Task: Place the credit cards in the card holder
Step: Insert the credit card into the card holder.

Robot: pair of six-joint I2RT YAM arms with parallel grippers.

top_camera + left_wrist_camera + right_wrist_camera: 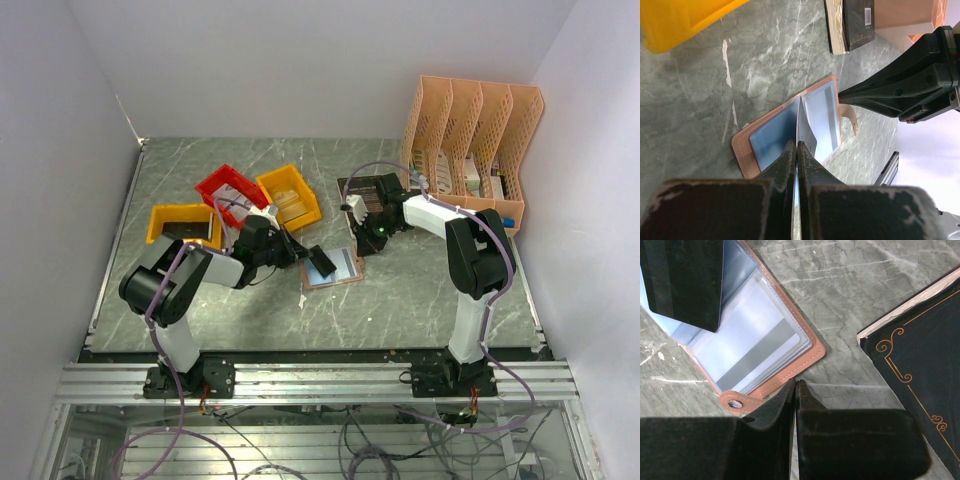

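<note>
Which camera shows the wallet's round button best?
The right wrist view: the snap on the card holder is close and sharp. The left wrist view shows only its strap; in the top view it is too small.

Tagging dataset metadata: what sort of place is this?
Probably a lab test cell, not a real office: arms bolted to an aluminium rail, plain white walls boxing in the table, loose cabling underneath.
</note>
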